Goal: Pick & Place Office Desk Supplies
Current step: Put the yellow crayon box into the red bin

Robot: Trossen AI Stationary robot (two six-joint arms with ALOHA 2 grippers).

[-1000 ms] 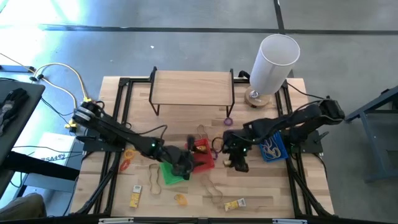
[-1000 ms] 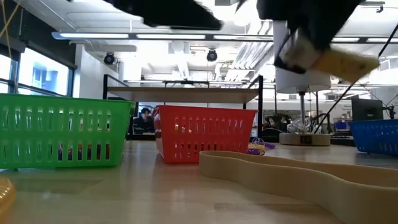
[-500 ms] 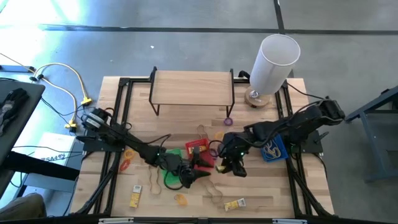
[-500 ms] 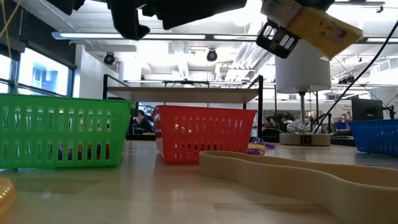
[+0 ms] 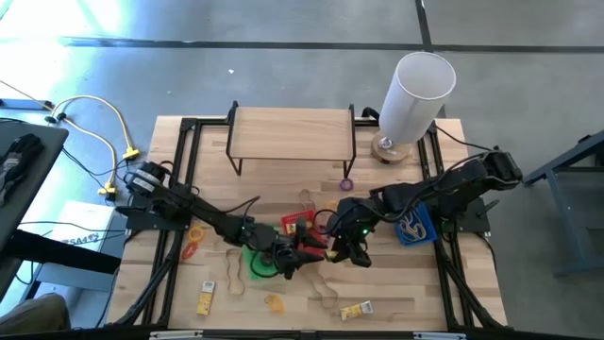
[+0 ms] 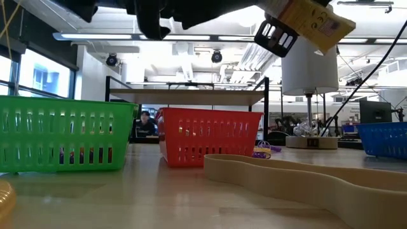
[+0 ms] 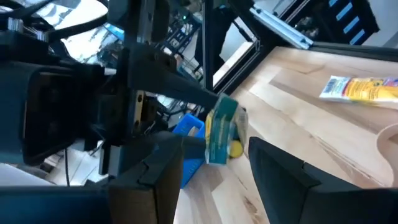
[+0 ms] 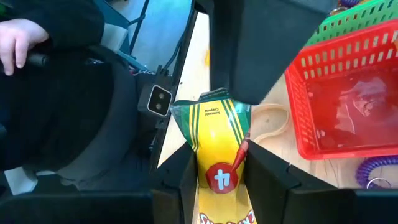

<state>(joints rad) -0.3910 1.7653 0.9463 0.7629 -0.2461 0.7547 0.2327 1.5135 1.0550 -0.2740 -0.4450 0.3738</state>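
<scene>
Table (image 5: pixel 396 297): pale wood, matt, visible grain. Baskets, red (image 6: pixel 210 135) and green (image 6: pixel 60 140): slotted plastic. Packet (image 8: pixel 219 162): glossy printed film, yellow-green. Band (image 6: pixel 299 181): smooth tan rubber. Cylinder (image 5: pixel 415 94): white, matt. Frame (image 5: pixel 184 142): black metal.

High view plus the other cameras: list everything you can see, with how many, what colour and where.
baskets: three; green basket left of centre, red basket at centre, blue basket on the right
white cylinder: one, back right corner
wooden shelf: one, tan on a black frame, back centre
loose packets: two, yellow-white, front edge
held packet: one, yellow and green, in the air beside the red basket
rubber bands: three, tan, two toward the front of the table, one behind the red basket
purple rings: two, one just in front of the shelf, one beside the red basket
yellow rings: three, one front centre, one on the left, one behind the red basket
person's hand: one, beyond the table
left gripper: fingers apart, empty, by the green basket
right gripper: fingers clamped on the held packet
</scene>
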